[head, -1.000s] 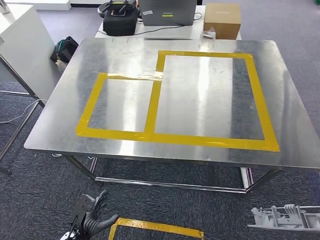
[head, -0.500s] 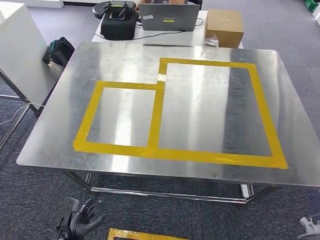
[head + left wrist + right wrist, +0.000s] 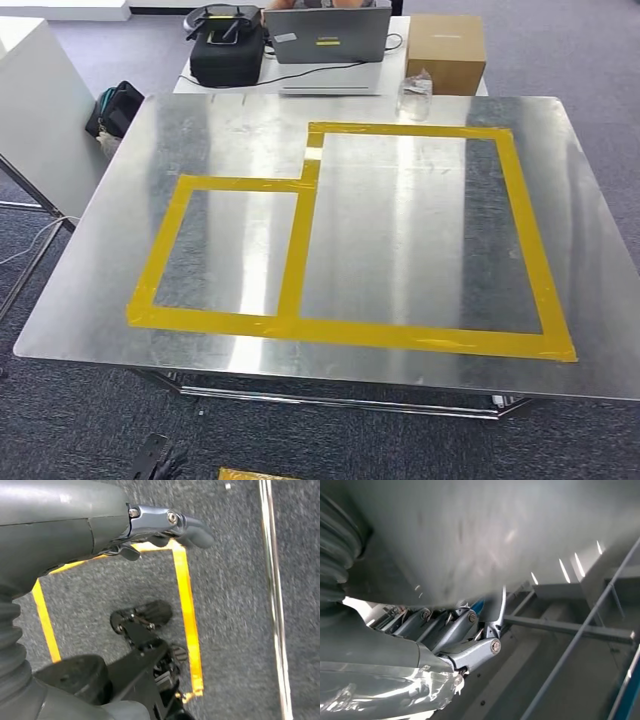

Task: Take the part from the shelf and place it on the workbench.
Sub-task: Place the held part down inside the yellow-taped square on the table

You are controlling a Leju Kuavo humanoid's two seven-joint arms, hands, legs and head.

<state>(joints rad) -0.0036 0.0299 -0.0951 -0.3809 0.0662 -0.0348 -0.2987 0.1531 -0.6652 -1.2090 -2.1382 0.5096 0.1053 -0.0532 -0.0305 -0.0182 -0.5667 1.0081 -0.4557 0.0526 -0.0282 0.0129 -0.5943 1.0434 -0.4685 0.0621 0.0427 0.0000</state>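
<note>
The steel workbench (image 3: pixel 90 300) stands straight ahead, with a small yellow-taped rectangle (image 3: pixel 290 250) on its left and a larger one (image 3: pixel 521 220) on its right. Nothing lies inside either. In the right wrist view my right hand (image 3: pixel 459 630) has its fingers curled against a large pale grey surface (image 3: pixel 490 535), blurred and close to the camera, which I take for the part. My left hand (image 3: pixel 160 463) hangs low at the bottom edge of the head view. The left wrist view shows the same left hand (image 3: pixel 162 530) with fingers apart, holding nothing, above the carpet.
Behind the workbench a white desk carries a laptop (image 3: pixel 328 35), a black case (image 3: pixel 225 55) and a cardboard box (image 3: pixel 445 50). A clear plastic item (image 3: pixel 416 95) sits at the bench's far edge. A white table stands at the left. Yellow tape (image 3: pixel 186 610) marks the carpet.
The whole head view has shifted: the workbench now looks nearer and larger. The grey part seen at the bottom right has left the picture, and my left hand has sunk to the bottom edge.
</note>
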